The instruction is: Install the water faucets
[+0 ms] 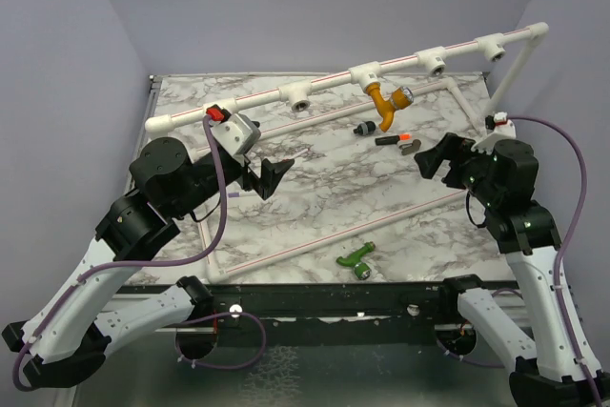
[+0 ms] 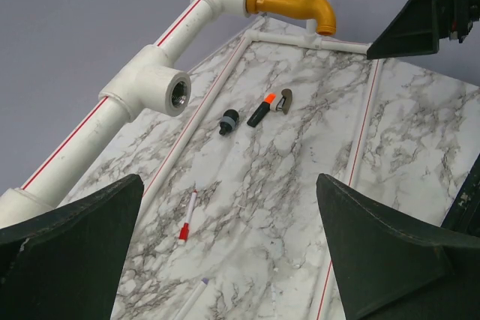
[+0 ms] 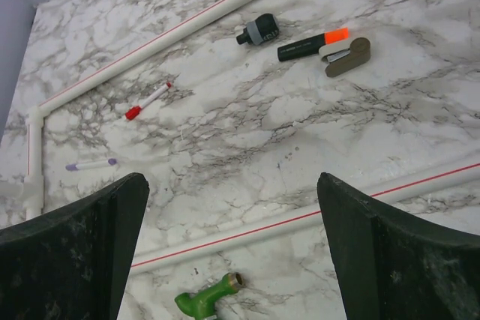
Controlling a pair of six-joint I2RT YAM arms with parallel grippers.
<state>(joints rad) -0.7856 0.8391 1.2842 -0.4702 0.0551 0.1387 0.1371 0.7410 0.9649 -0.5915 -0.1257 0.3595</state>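
The mustard-orange faucet [image 1: 389, 102] sits already in one T-socket of the white pipe frame [image 1: 324, 88], with its spout hanging down, so I judge that half of the work is done. The green faucet [image 1: 355, 259] is not yet installed: it lies on its side on the marble table [image 1: 315, 207] near the front edge, just beside a thin red-striped pipe that rests flat on the table. The left gripper [image 1: 269, 176] hangs with its jaws spread wide and nothing between them. Its camera looks along the frame, where an empty socket [image 2: 176, 94] shows its dark threaded hole; I think the arm waits there because this socket may receive the next faucet. The right gripper [image 1: 436, 157] also has its jaws wide and holds nothing. It hovers over the right part of the table, apart from the green faucet. In its own view the green faucet appears low at the bottom edge, roughly between the two fingers but nearer the arm's base than they are. To take it, I believe this gripper must draw back toward the front edge and go down. A black marker with an orange cap [image 1: 391, 139] lies further back, out of the way.
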